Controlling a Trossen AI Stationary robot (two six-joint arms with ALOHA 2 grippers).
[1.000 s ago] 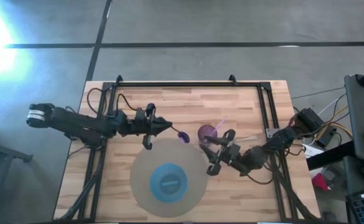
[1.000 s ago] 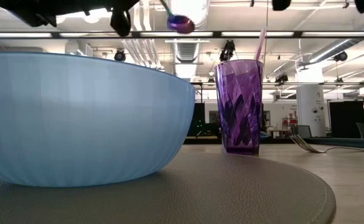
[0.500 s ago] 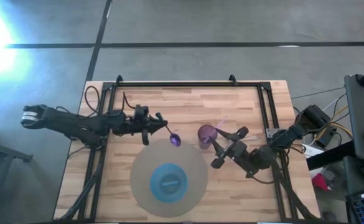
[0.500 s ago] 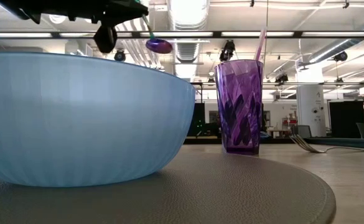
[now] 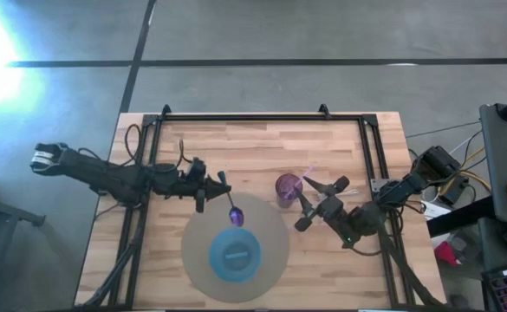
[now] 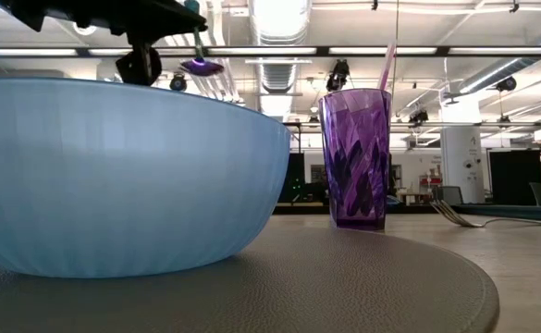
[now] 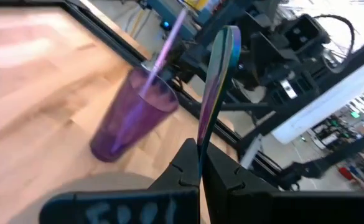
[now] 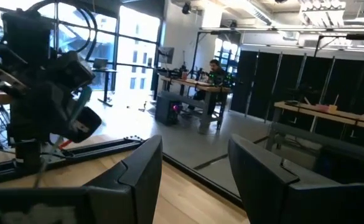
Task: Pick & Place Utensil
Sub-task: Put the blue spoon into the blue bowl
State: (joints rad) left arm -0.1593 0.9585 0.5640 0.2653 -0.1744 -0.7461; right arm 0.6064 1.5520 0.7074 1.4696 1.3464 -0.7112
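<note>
A spoon with an iridescent purple bowl (image 5: 235, 213) hangs in the air over the far edge of the round grey mat (image 5: 197, 260). My left gripper (image 5: 211, 185) is shut on its handle and reaches in from the table's left. The low view shows the spoon's bowl (image 6: 201, 66) above the rim of the blue bowl (image 6: 113, 176), which sits on the mat (image 5: 235, 256). A purple cup (image 5: 289, 188) with a pink straw stands by the mat's far right edge. My right gripper (image 5: 308, 204) hovers open just right of the cup, holding nothing. My left gripper pinches the spoon's handle (image 7: 200, 152) near its free end between its two fingers. The fingers lie nearly level, coming from the table's left, and the spoon hangs down across their line. The spoon is lifted clear, its bowl (image 7: 226, 43) seen edge-on.
A fork (image 6: 455, 215) lies on the wooden table to the right of the cup. A black metal frame (image 5: 244, 117) runs round the table's far and side edges. A person sits at a desk in the room beyond (image 8: 216, 68).
My left gripper has drawn back toward the table's left edge, sunk a little and rolled about its wrist. The spoon's bowl has swung away from the cup, toward the near edge, and now hangs over the mat's far edge. My right gripper has turned at the wrist and stays open.
</note>
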